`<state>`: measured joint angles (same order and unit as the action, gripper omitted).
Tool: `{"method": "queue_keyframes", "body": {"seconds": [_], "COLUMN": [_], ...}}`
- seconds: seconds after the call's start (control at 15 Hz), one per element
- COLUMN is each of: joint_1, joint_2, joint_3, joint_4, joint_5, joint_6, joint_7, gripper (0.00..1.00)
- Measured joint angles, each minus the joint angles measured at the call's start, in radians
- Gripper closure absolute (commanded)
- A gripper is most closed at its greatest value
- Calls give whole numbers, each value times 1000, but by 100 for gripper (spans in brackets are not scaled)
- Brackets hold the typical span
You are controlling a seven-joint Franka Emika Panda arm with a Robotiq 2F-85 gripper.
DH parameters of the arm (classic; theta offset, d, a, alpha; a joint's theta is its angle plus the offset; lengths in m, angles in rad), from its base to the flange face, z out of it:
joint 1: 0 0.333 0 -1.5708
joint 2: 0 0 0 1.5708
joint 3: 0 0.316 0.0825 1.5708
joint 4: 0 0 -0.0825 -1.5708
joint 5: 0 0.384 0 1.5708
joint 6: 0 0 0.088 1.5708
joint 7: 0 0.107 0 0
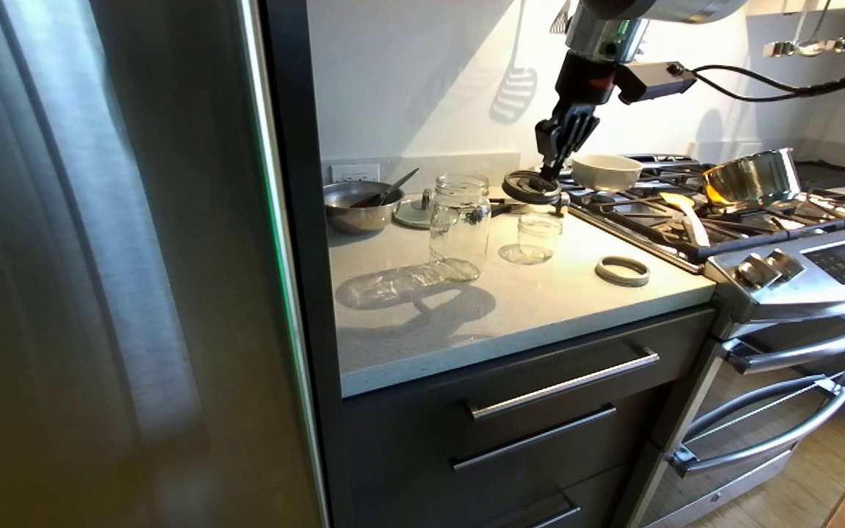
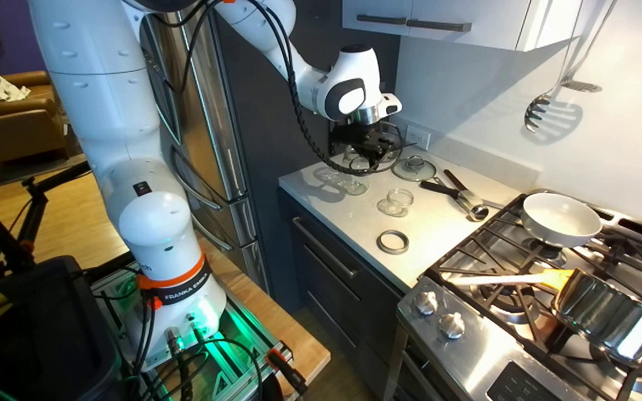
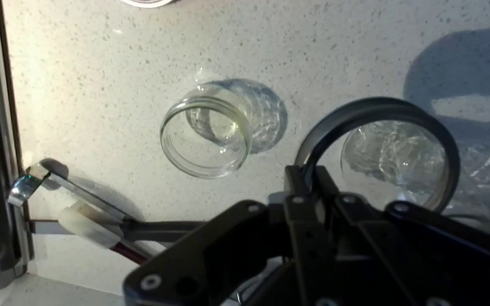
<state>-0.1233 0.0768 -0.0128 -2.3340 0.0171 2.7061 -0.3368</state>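
Observation:
My gripper point(image 3: 308, 173) is shut on the edge of a dark round ring point(image 3: 381, 109), which hangs above the counter. In an exterior view the ring point(image 1: 519, 194) appears just right of the mouth of a tall clear glass jar point(image 1: 461, 220), roughly level with it. Through the ring's opening in the wrist view, glass and its shadow show. A small, low glass jar point(image 3: 204, 173) stands upright on the counter, left of the ring in that view. Nearer the counter's front edge lies a grey metal ring point(image 1: 622, 281). In an exterior view cables partly hide the gripper point(image 2: 375, 159) and the tall jar.
Behind the jars are a metal bowl point(image 1: 362, 219) with a utensil, a glass pot lid point(image 2: 404, 172) and several utensils point(image 2: 438, 188). On the stove stand a white bowl point(image 2: 560, 220) and a tilted steel pot point(image 2: 611, 317). A fridge point(image 1: 136, 308) borders the counter.

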Motion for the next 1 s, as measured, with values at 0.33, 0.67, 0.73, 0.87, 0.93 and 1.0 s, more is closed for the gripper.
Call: {"method": "queue_keyframes", "body": {"seconds": [0.33, 0.67, 0.73, 0.87, 0.93, 1.0], "joint_1": [34, 56, 59, 66, 70, 75], "joint_2": [-1, 1, 3, 11, 16, 21], "joint_3": [7, 13, 14, 16, 16, 16], "joint_4": [57, 107, 116, 134, 141, 147], "joint_5": [2, 16, 18, 19, 18, 18], "joint_6": [-47, -133, -145, -156, -157, -157], "joint_7": [0, 0, 0, 1, 3, 4], "gripper": [98, 98, 98, 98, 98, 98]}}
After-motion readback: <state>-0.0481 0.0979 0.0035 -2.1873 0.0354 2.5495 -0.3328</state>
